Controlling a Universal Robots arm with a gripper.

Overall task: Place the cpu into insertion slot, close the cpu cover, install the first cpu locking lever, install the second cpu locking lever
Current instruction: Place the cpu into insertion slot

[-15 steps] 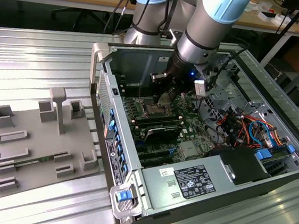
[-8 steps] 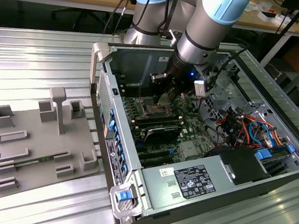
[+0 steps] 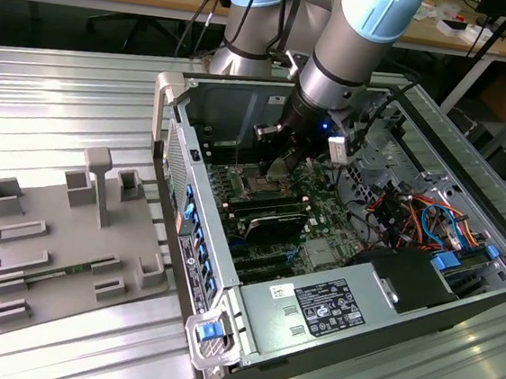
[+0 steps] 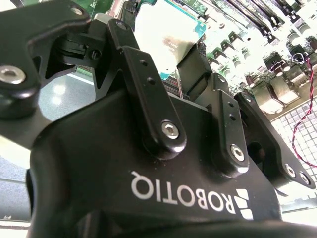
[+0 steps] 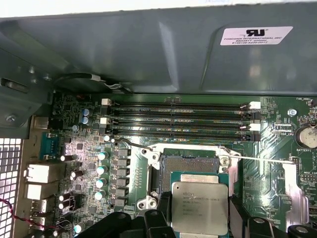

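Silvery-grey, the cpu (image 5: pixel 199 208) is clamped by two opposite edges in the pincer (image 5: pixel 199 204), just beside and partly over the insertion slot (image 5: pixel 190 164), whose dark recess lies bare. Placing the chip looks to be the step in hand, and seating calls for edges square to the rim. Print marks the chip's lid, white lettering (image 4: pixel 193 196) the pincer body, a white label (image 5: pixel 255 35) the chassis wall. In the exterior view, a grey fixture tray (image 3: pixel 65 251) sits on the bench (image 3: pixel 64 88) at eight o'clock from the computer case (image 3: pixel 192 265).
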